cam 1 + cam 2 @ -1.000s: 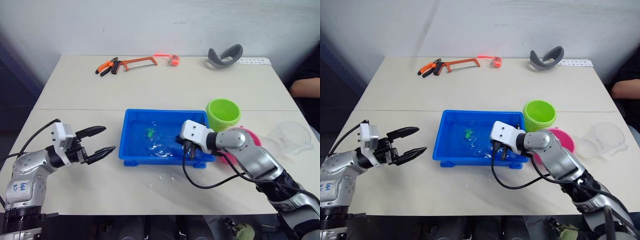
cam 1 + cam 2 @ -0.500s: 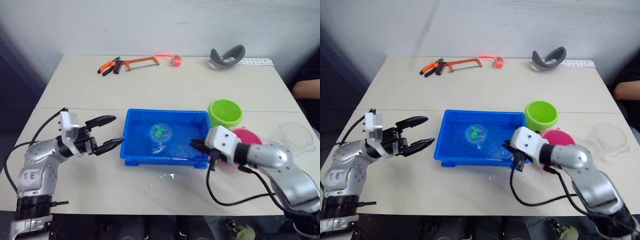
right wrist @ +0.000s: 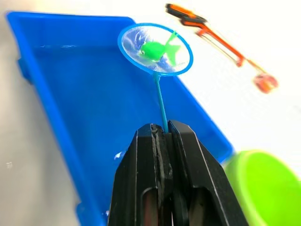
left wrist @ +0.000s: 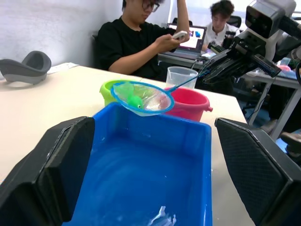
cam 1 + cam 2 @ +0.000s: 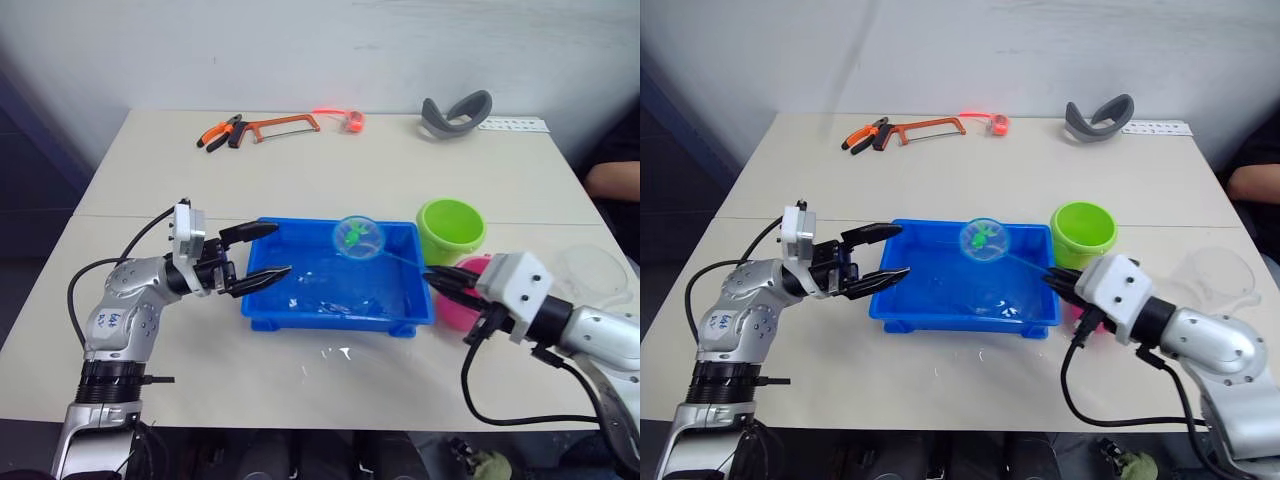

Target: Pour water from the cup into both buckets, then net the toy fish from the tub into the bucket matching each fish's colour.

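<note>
1. Black fingers of the left gripper (image 5: 258,255) stand spread apart and empty at the left end of the tub (image 5: 300,312), both tips in over the rim; judging by this, that arm only steadies or waits.
2. Blue tub water holds no more fish, only glints and white splashes, so netting looks finished.
3. A green fish (image 3: 157,48) lies in the round net (image 5: 358,237), which is lifted over the tub's back rim, near the green bucket (image 5: 449,227).
4. The net's thin handle runs from the hoop down and rightward to the right gripper (image 5: 446,280), whose fingers are pressed together on it.
5. Remaining, as judged: carry the net over the green bucket and tip it. The pink bucket (image 5: 462,303) sits behind the right gripper, and the clear cup (image 5: 596,272) stands far right.
</note>
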